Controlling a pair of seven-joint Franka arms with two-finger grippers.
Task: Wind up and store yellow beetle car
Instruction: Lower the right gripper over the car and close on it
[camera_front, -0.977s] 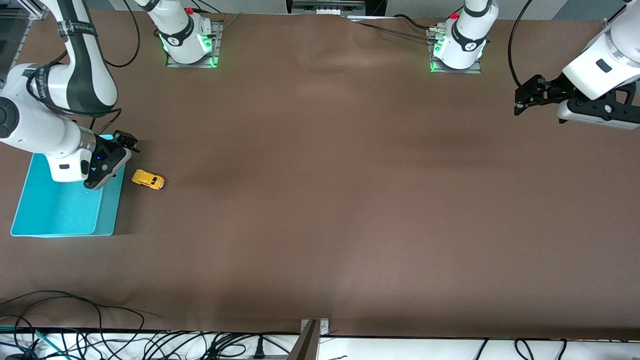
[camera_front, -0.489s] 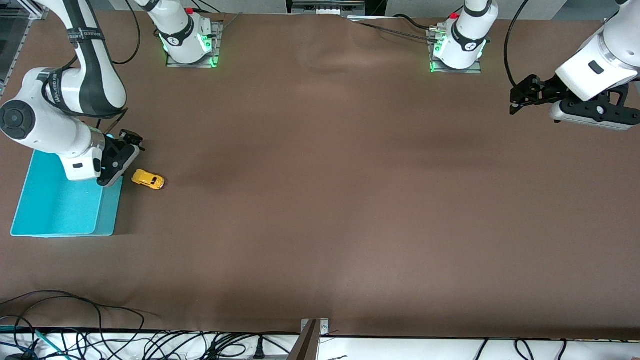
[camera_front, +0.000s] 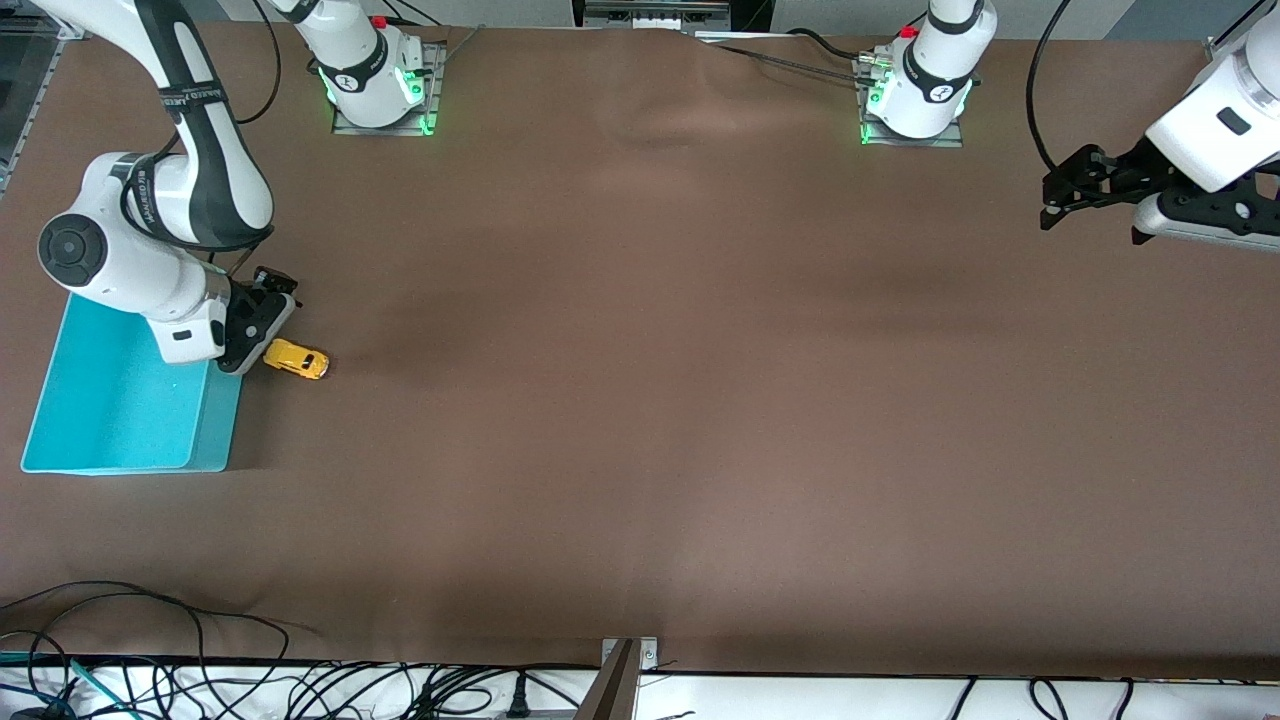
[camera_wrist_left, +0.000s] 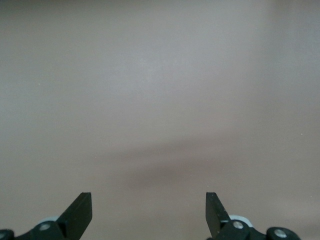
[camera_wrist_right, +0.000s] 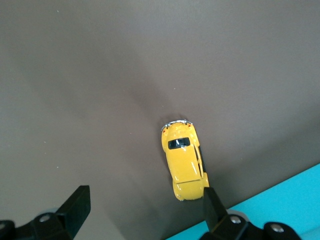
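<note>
The yellow beetle car (camera_front: 296, 360) stands on the brown table just beside the turquoise bin (camera_front: 120, 405), on the bin's side toward the table's middle. My right gripper (camera_front: 270, 290) is open and empty, low over the table next to the car and the bin's corner. In the right wrist view the car (camera_wrist_right: 183, 160) lies close to one finger (camera_wrist_right: 212, 205), not between the jaws. My left gripper (camera_front: 1062, 195) is open and empty, up in the air at the left arm's end of the table.
The turquoise bin's rim shows in the right wrist view (camera_wrist_right: 280, 200). The brown cloth (camera_front: 700, 400) covers the table. Cables lie along the table's near edge (camera_front: 200, 680). The left wrist view shows only bare cloth (camera_wrist_left: 160, 100).
My right arm has swung from over the bin toward the car and come lower beside it. My left gripper has shifted slightly outward and up. The car has not moved.
</note>
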